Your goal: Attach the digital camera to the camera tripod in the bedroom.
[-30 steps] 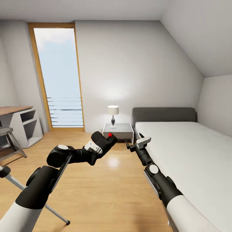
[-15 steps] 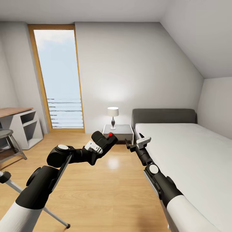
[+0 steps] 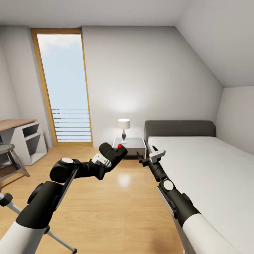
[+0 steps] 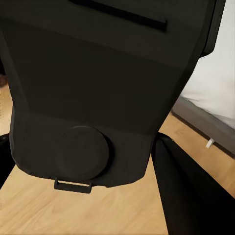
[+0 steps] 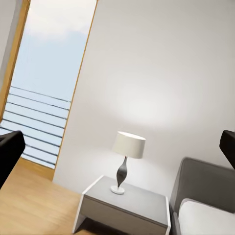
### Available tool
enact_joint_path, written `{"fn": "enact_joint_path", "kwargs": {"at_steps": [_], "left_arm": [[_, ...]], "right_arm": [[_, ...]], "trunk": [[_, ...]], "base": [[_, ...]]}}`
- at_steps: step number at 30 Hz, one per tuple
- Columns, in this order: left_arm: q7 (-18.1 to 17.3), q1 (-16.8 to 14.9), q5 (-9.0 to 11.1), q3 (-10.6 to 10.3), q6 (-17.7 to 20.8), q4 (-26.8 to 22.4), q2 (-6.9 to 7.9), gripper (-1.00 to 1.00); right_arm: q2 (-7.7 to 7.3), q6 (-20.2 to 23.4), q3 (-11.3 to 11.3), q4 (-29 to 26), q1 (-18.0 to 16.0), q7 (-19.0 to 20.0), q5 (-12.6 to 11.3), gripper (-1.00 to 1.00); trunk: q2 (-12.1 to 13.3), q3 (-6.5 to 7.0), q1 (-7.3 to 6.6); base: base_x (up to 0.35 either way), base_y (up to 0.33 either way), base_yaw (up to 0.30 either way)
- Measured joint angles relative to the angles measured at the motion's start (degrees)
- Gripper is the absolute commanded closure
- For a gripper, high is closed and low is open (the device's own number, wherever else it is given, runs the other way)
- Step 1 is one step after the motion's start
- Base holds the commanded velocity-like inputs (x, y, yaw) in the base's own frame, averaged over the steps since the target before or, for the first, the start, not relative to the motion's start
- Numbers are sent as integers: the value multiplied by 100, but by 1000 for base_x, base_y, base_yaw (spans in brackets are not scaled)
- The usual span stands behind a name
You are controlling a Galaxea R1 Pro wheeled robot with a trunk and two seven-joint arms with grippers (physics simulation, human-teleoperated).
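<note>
My left gripper (image 3: pixel 114 152) clamps camera (image 3: pixel 112 153) | right gripper (image 3: pixel 146 157) jaws apart | tripod (image 3: pixel 10 208) low left | bed (image 3: pixel 211 165) right | nightstand (image 3: pixel 129 144), lamp (image 3: pixel 124 128) ahead

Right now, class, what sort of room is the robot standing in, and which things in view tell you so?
A bedroom, most likely. A grey bed with a padded headboard stands along the right wall, a nightstand beside it carries a small lamp, and a desk sits near the tall window.

The small black boxy digital camera (image 3: pixel 114 152) with a round red button sat clamped in the left gripper (image 3: pixel 110 155) above the light wood floor. 1 silver-grey tripod leg (image 3: pixel 56 237) with a black foot slanted at the lower left.
</note>
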Motion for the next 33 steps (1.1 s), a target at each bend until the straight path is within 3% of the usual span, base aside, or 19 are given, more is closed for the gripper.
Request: {"fn": "enact_joint_path", "kwargs": {"at_steps": [9, 33], "left_arm": [[1, 0, -14, 409, -5, -34, 1, 100], [0, 0, 2, 605, 0, -39, 2, 100]], "right_arm": [[0, -19, 0, 1, 17, 5, 0, -100], [0, -26, 0, 72, 31, 8, 0, -100]], "trunk": [[361, 162, -198], [1324, 592, -725]], "base": [[0, 0, 0], [0, 0, 0]]}}
